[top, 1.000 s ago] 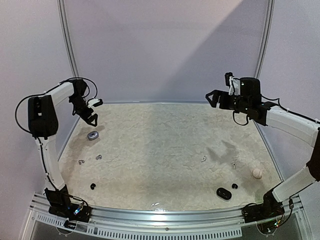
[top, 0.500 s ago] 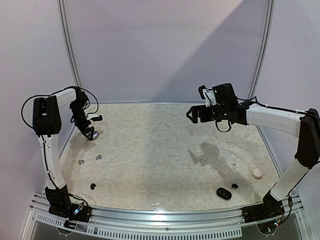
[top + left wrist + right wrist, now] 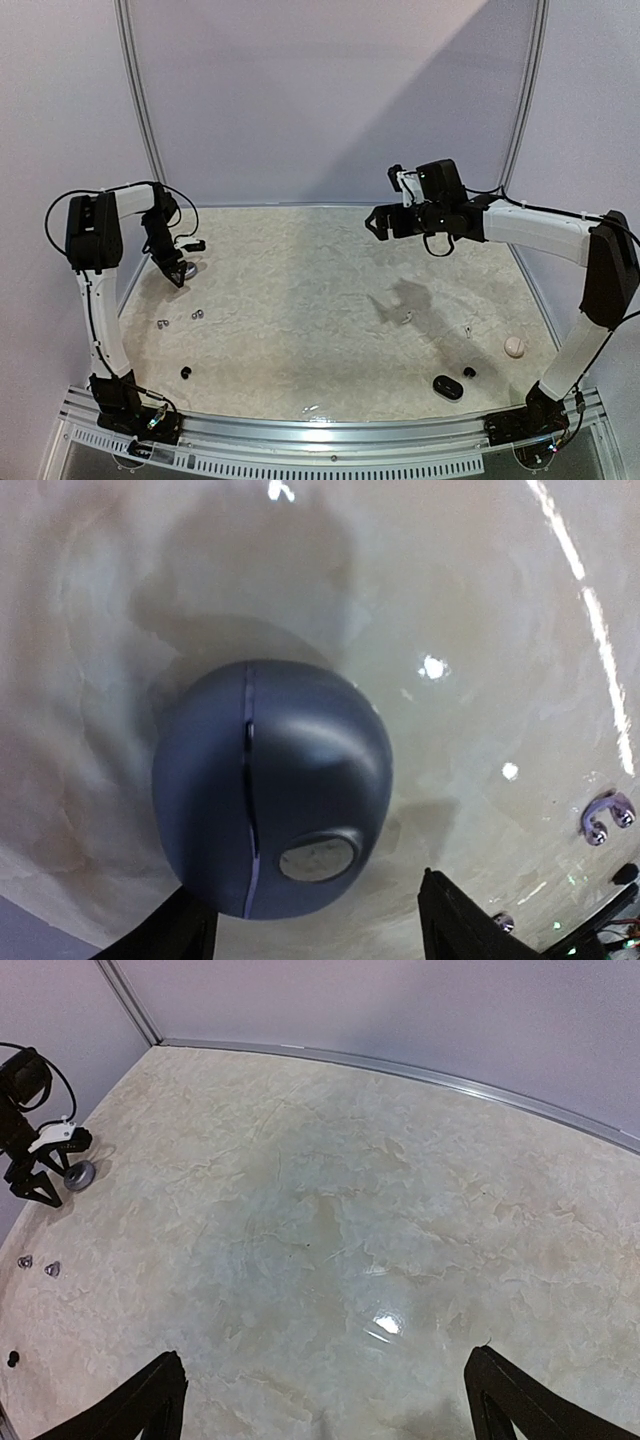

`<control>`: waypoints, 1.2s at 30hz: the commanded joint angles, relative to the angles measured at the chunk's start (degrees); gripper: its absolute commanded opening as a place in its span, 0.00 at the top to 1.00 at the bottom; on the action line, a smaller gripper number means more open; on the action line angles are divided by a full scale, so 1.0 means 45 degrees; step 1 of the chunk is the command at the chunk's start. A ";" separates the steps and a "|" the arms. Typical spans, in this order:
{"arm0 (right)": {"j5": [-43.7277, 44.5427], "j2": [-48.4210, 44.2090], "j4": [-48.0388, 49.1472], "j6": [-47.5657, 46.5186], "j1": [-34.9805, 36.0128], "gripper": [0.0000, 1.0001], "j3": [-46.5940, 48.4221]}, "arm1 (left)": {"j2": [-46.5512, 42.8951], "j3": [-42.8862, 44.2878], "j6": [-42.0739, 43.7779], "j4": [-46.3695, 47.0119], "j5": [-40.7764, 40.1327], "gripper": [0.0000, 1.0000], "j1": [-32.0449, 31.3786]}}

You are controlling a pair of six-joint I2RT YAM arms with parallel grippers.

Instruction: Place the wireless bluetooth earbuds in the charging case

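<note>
Only the tips of my left gripper [image 3: 310, 910] show, cut off at the wrist view's bottom edge, and from above it hides most of the grey case [image 3: 270, 790]. The table [image 3: 320, 270] is pale, marbled and glossy, with plain lilac walls [image 3: 330, 90] behind. The case lies between my parted left jaws, close to the left tip, with a gap at the right. Greyish buds [image 3: 605, 817] lie off to its right. My right gripper [image 3: 325, 1400] hangs wide open over the table, holding nothing.

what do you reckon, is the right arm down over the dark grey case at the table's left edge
No, the left arm is down over the dark grey case at the table's left edge; the top view shows it.
</note>
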 commanded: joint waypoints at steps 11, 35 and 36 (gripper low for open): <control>0.0277 -0.0058 -0.0304 0.0163 0.0091 0.01 -0.0100 | 0.0245 -0.0026 0.0296 0.0660 0.0044 0.42 -0.0113; 0.0433 -0.0213 -0.0461 0.0558 0.0097 0.01 -0.0066 | -0.0453 0.0074 0.0546 0.1361 0.0376 0.76 -0.0811; 0.0423 -0.0205 -0.0486 0.0619 0.0113 0.01 0.0049 | -0.0754 0.0075 0.0584 0.1417 0.0493 0.76 -0.0953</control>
